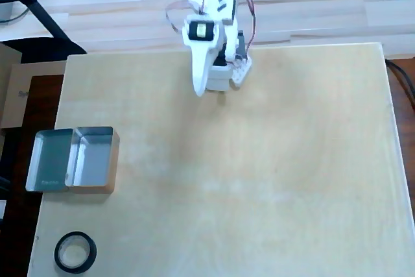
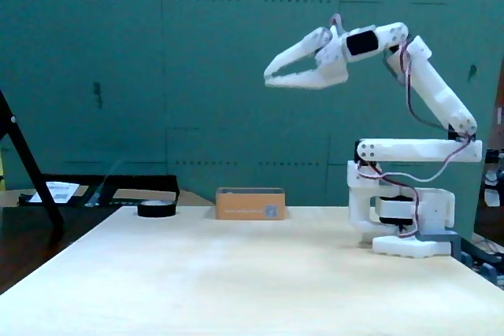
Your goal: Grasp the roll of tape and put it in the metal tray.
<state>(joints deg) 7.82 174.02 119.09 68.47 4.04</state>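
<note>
The roll of tape (image 1: 75, 252) lies flat near the table's front left corner in the overhead view; it is a black ring with a pale core. In the fixed view it (image 2: 156, 208) sits at the far left edge. The metal tray (image 1: 94, 159) stands at the table's left edge, a short way beyond the tape, with a greyish-green left compartment. In the fixed view its wall (image 2: 250, 203) is orange-brown. My gripper (image 2: 268, 78) is raised high above the table, far from both, with its tips together and empty. In the overhead view the gripper (image 1: 200, 91) hangs over the table's far edge.
The arm's base (image 2: 409, 230) stands at the table's far edge in the overhead view. A cardboard box (image 1: 10, 95) and a dark side table (image 2: 87, 190) lie beyond the left edge. A black stand leg (image 2: 31, 171) rises at the left in the fixed view.
</note>
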